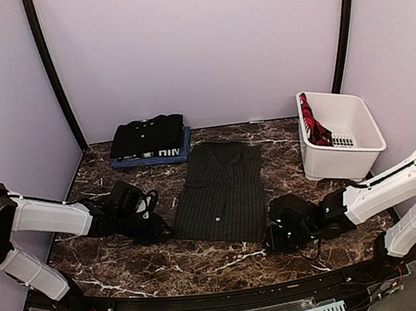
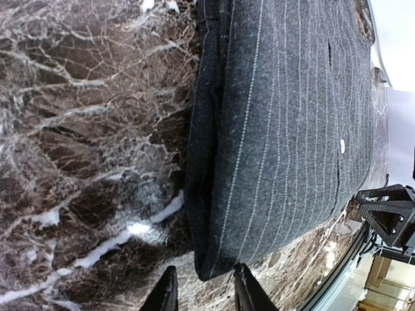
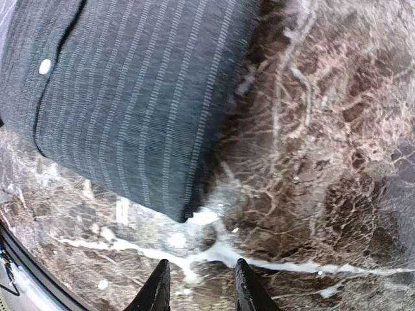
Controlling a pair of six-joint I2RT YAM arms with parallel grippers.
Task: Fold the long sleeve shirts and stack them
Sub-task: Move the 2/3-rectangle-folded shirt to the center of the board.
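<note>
Top external view: the pinstriped shirt (image 1: 220, 192) lies on the worktop (image 1: 130, 264) as a long narrow panel between the two arms, its hem end towards them.
Stack so far: a plain black shirt (image 1: 147, 135) sits on a blue shirt (image 1: 151, 159) with white lettering at the back left, right beside the panel's collar end.
Far right: a white basket (image 1: 330, 162) with a red-and-black checked cloth (image 1: 313, 124) draped at its left wall.
Arm, left: the left gripper (image 1: 152, 227) sits low at the panel's near left corner. In the left wrist view its fingers (image 2: 167, 291) stand parted. The cloth corner reaches just in between the tips, and nothing is clamped.
Arm, right: the right gripper (image 1: 278, 230) sits low at the near right corner. In the right wrist view its fingers (image 3: 155, 288) stand parted over bare marble, and the cloth corner lies just short of them. It is released and grasps nothing.
Step in hand: judged, the lengthwise fold looks complete and the crosswise fold is due. Both grippers are lined up on the hem corners.
Next move calls for: the right gripper to advance to its corner, then both to pinch through all layers at once. They should lift level and together and carry the hem to the far end without dragging the panel askew.
Left of the task: the crosswise fold, then the transfer onto the stack.
</note>
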